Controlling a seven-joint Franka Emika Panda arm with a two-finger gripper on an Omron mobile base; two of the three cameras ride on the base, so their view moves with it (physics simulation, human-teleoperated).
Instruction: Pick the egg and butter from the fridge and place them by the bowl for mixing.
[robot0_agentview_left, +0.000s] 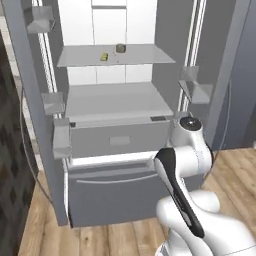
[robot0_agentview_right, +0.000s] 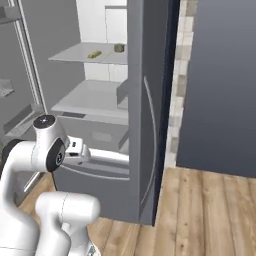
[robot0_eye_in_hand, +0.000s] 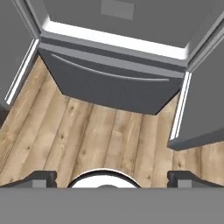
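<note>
Gripper (robot0_eye_in_hand: 109, 177) nearest, low over wood floor (robot0_eye_in_hand: 87, 131) — jaws released, grasping nothing. Fridge (robot0_agentview_left: 115, 140) stands with doors wide, bottom drawer (robot0_agentview_left: 115, 192) closed. On its upper shelf (robot0_agentview_left: 80, 57): butter (robot0_agentview_left: 104, 57) at left, a dark lump (robot0_agentview_left: 120, 48) just beside, right. Egg not discernible.

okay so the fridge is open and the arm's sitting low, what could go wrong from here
1. The butter lies on the upper shelf of the fridge while the open gripper points at the floor; the long reach up may clip a shelf edge.
2. A darker lump sits close beside the butter and could be grabbed instead.
</note>
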